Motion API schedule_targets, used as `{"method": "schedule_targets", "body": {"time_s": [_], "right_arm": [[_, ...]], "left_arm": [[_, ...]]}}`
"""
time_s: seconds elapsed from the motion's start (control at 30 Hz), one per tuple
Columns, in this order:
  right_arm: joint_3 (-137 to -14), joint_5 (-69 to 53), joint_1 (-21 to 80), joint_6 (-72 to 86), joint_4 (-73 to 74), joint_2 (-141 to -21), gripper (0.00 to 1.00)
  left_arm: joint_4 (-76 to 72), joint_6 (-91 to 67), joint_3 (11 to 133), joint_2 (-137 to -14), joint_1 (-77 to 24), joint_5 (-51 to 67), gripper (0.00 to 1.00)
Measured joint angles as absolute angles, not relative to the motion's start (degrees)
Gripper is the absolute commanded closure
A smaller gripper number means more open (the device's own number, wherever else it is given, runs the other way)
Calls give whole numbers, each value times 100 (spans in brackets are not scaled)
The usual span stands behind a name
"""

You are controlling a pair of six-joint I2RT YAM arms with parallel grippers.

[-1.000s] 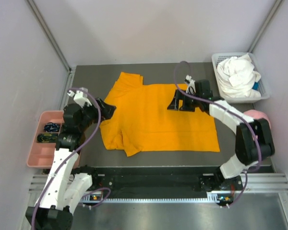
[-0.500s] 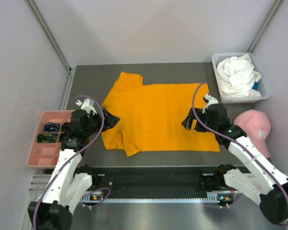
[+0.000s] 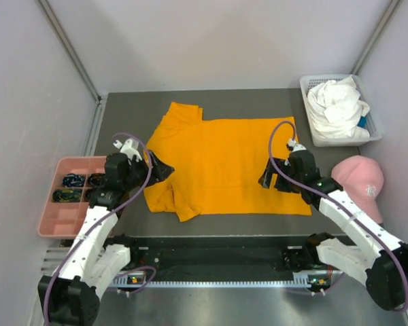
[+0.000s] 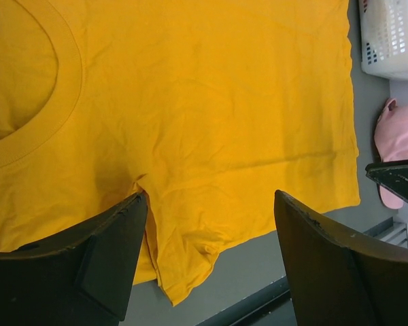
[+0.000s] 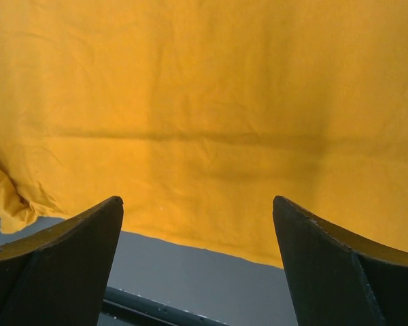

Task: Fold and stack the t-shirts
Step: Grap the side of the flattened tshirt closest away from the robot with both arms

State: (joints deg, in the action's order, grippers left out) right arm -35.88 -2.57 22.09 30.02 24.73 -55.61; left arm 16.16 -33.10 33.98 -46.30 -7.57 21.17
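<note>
**Barely started: no fold yet**

Orange shirt (image 3: 224, 163) lies spread on the table (image 3: 122, 115), near sleeve rumpled, nothing folded. White shirt (image 3: 336, 105) sits bunched in the basket (image 3: 340, 142). My left gripper (image 3: 160, 170) hangs at the orange shirt's left edge and my right gripper (image 3: 270, 178) over its near right part. Both are spread wide, holding nothing. Both folds and the stacking remain.

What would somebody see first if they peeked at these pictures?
The big orange t-shirt spread flat in the middle of the dark table catches the eye first. An open left gripper hovers at its left edge and an open right gripper over its near right corner. A crumpled white t-shirt sits in a basket at the far right, a pink cap just nearer.
</note>
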Motion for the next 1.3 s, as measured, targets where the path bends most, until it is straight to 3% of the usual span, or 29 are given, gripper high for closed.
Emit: {"method": "schedule_targets", "body": {"time_s": [0.2, 0.63, 1.1, 1.3], "right_arm": [[-3671, -307, 2596, 2934, 2445, -5874, 10], [-4781, 318, 5245, 3319, 1737, -7784, 16], [-5837, 764, 5964, 3570, 1330, -9067, 19], [-7258, 1192, 5804, 2930, 1579, -9631, 21]], "left_arm": [[1302, -3323, 3398, -5131, -902, 2117, 25], [1745, -3214, 4058, -5063, -923, 1354, 17], [2211, -2766, 4687, -5039, -80, 1015, 17], [2231, -2777, 4595, -4849, -78, 1059, 18]]}}
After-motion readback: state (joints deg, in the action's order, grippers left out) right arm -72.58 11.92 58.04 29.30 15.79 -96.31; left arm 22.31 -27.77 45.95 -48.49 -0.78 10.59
